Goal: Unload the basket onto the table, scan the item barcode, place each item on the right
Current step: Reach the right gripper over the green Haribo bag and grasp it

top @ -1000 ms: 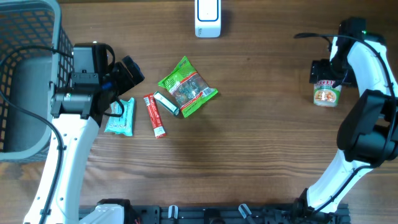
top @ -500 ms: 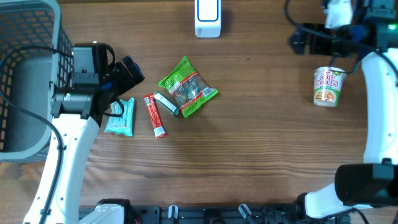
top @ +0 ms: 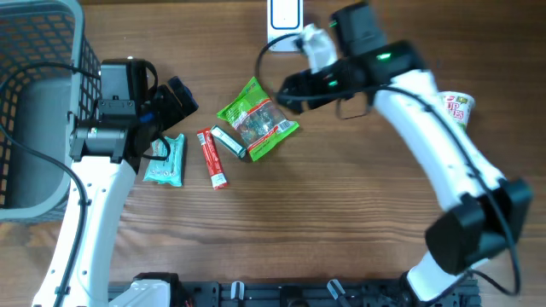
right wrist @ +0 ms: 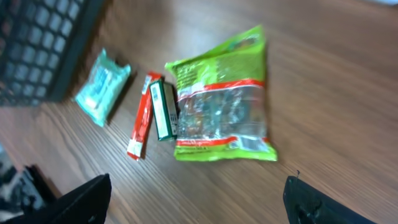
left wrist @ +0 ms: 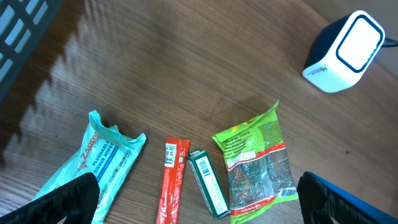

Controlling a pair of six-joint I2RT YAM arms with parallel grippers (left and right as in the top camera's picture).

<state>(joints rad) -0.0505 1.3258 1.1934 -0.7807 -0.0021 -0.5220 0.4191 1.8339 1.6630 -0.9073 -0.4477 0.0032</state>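
Note:
A green snack bag point(top: 257, 120) lies mid-table, its barcode corner showing in the left wrist view point(left wrist: 257, 162). Beside it lie a small green box point(top: 229, 142), a red stick pack point(top: 213, 159) and a teal tissue pack point(top: 165, 160). The white scanner point(top: 282, 19) stands at the far edge, partly behind my right arm. My right gripper point(top: 288, 92) hovers open just right of the bag's top, and the bag point(right wrist: 222, 118) lies ahead of its jaws point(right wrist: 199, 211). My left gripper point(top: 179, 98) hangs open above the teal pack, nothing between its fingers point(left wrist: 74, 199).
A grey plastic basket point(top: 38, 102) fills the left edge. A cup of noodles point(top: 457, 106) stands at the right, partly hidden behind my right arm. Bare wood stretches along the front of the table.
My right arm has swung from the cup of noodles at the right across to the green bag at the middle. The cup stays standing. The left arm has not moved.

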